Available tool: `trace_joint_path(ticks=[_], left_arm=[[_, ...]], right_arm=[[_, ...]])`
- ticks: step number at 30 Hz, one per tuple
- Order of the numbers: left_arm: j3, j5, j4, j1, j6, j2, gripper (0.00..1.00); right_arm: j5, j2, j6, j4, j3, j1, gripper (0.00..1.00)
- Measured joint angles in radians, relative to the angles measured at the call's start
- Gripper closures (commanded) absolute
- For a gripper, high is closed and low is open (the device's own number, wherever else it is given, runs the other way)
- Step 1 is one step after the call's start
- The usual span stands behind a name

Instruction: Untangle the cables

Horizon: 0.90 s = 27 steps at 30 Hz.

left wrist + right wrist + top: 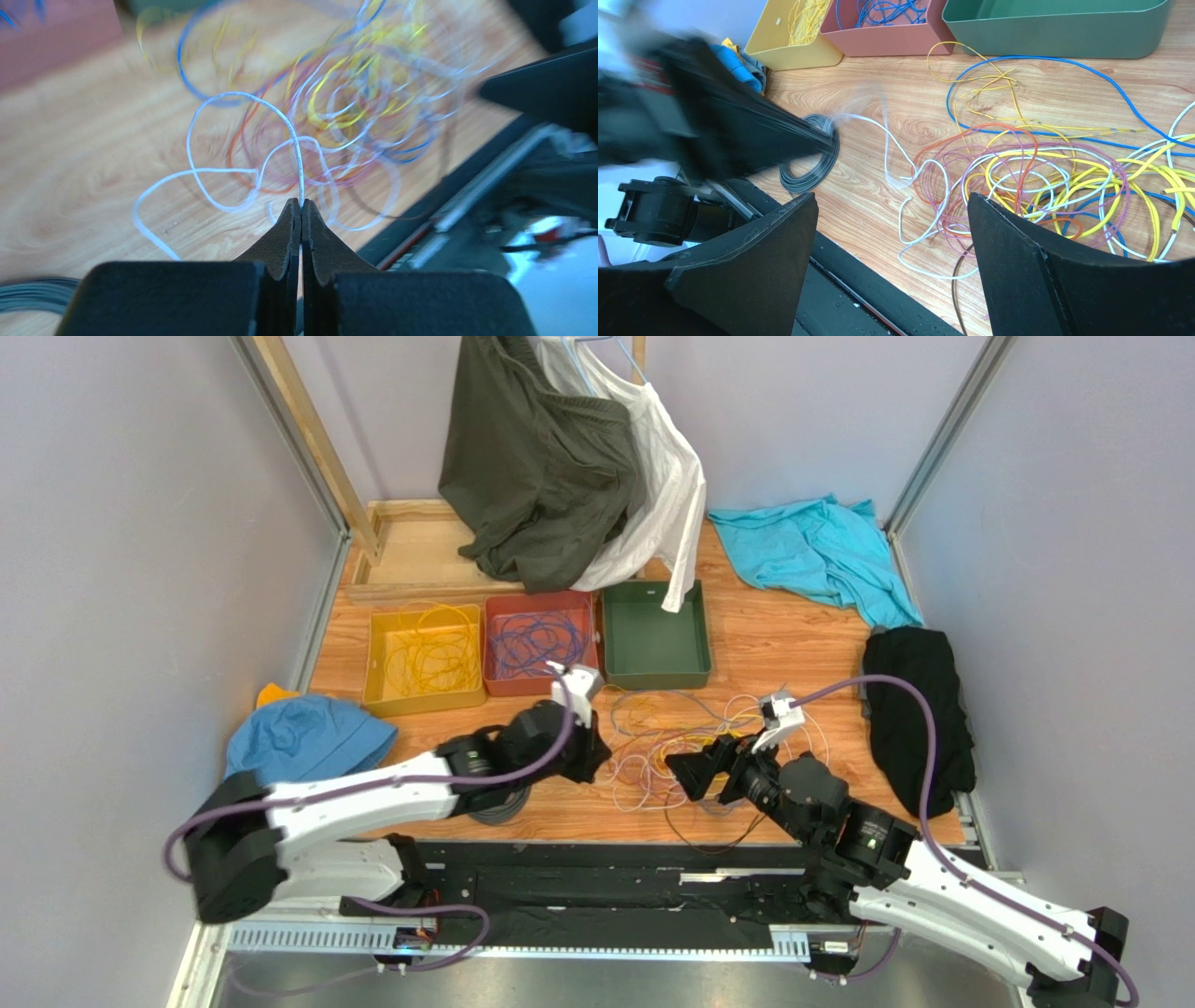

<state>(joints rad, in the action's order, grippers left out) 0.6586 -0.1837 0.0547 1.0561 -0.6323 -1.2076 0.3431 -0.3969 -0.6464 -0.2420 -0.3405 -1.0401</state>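
On the wooden table (786, 637), near its front edge between the two arms, the cables (673, 735) lie in one loose heap. The left gripper (302, 204) is pinched shut on a white cable (242, 98) at its very tips. The right gripper (891, 203) hangs with jaws apart over the heap's right side, pinning nothing. If pulled now, that white strand, looped through orange-red and yellow ones, could drag the whole knot or slip free.
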Motion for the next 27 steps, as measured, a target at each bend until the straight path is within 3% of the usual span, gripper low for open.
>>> trace_joint_path(ticks=[3, 7, 10, 15, 27], left_arm=[[0.077, -0.027, 0.128, 0.003, 0.037, 0.248, 1.0], [0.288, -0.047, 0.244, 0.003, 0.087, 0.36, 1.0], [0.46, -0.051, 0.316, 0.003, 0.122, 0.352, 1.0], [0.609, -0.047, 0.422, 0.003, 0.154, 0.299, 1.0], [0.721, -0.016, 0.566, 0.003, 0.171, 0.212, 1.0]], right_arm=[[-0.005, -0.005, 0.004, 0.017, 0.0, 0.0, 0.17], [-0.036, -0.034, 0.022, 0.097, 0.0, 0.0, 0.16], [-0.069, -0.078, 0.048, 0.16, -0.01, 0.0, 0.16], [-0.115, -0.167, 0.113, 0.25, -0.085, 0.0, 0.16], [-0.209, -0.229, 0.195, 0.458, -0.174, 0.0, 0.16]])
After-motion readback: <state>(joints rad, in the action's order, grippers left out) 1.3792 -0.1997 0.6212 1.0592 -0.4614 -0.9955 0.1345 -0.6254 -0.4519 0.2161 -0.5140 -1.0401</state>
